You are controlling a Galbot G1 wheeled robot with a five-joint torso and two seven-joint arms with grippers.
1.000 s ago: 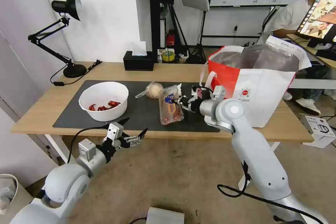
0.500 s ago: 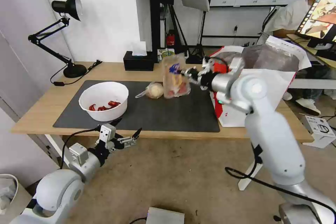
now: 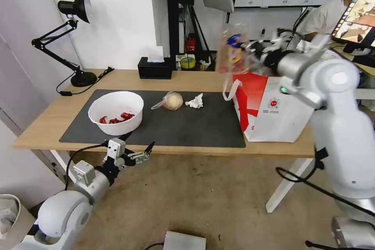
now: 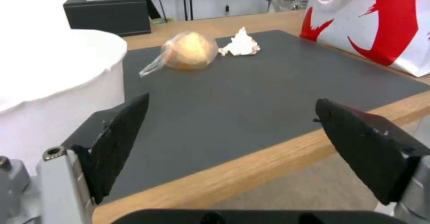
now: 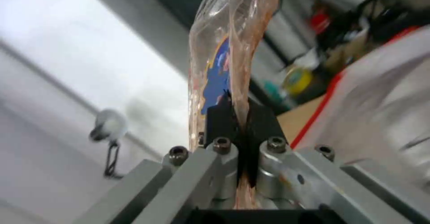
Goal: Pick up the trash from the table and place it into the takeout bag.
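My right gripper [image 3: 254,49] [image 5: 240,116] is shut on the clear plastic packet [image 3: 233,53] [image 5: 233,49], held high above the left rim of the white and red takeout bag [image 3: 273,105] [image 4: 381,19]. On the dark mat lie a white bowl with red scraps [image 3: 115,112] [image 4: 49,93], a tan ball wrapped in clear plastic [image 3: 172,101] [image 4: 188,51] and a crumpled white tissue [image 3: 195,101] [image 4: 241,44]. My left gripper [image 3: 134,150] [image 4: 233,150] hangs open at the table's front edge, near the bowl.
A black tissue box [image 3: 154,68] [image 4: 107,14] and a black desk lamp [image 3: 74,39] stand at the back of the light-wood table [image 3: 47,125]. A person sits at a monitor [image 3: 357,15] behind the bag. Bare floor lies in front.
My right arm has lifted the plastic packet off the mat, up and to the right, over the bag's rim. The tissue it hid now shows. My left gripper has risen a little.
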